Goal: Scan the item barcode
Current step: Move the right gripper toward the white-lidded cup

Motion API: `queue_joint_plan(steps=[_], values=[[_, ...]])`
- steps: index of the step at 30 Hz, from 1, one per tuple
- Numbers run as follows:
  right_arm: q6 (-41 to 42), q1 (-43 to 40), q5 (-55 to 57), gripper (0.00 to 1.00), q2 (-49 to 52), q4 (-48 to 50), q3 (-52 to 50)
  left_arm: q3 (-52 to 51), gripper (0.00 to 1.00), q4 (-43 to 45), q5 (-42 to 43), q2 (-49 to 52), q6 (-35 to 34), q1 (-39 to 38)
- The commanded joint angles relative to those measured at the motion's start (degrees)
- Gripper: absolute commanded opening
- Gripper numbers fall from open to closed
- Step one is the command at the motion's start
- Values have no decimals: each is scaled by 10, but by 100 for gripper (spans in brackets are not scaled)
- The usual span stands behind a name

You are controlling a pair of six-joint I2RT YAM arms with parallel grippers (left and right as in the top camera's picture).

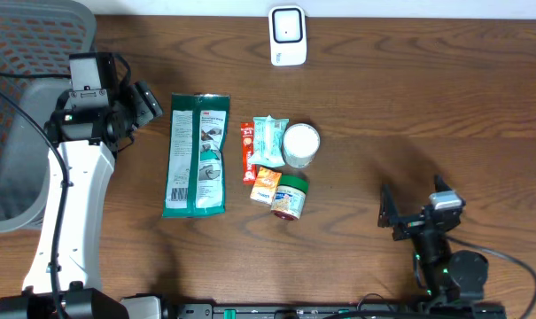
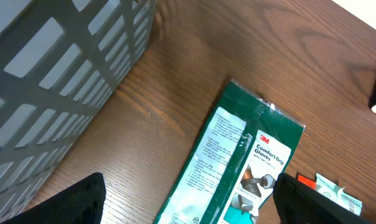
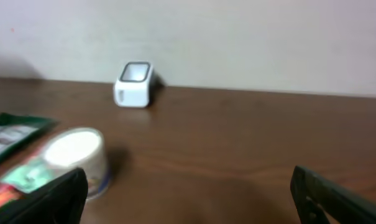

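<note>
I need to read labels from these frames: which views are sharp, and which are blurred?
Overhead: sharp, evenly lit, soft shadows on the table. Left wrist: crisp, the print on the glove pack readable. Right wrist: blurred throughout; scanner and jar are soft, no label readable.

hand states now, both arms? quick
Left hand: open, holding nothing.
Right hand: open, holding nothing.
</note>
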Motion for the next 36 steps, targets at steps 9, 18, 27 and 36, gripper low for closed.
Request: queue_joint_plan(steps=[9,18,27,36], values=[[55,1,-92,99,336,-303,506,5,86,-1,-5,2,6,2],[53,1,-133,99,634,-633,798,5,86,-1,-5,2,6,2],[72,61,-198,1,794,-636,783,5,86,-1,-5,2,5,2],[79,169,-195,1,954,-453,783,5,86,-1,-5,2,5,2]])
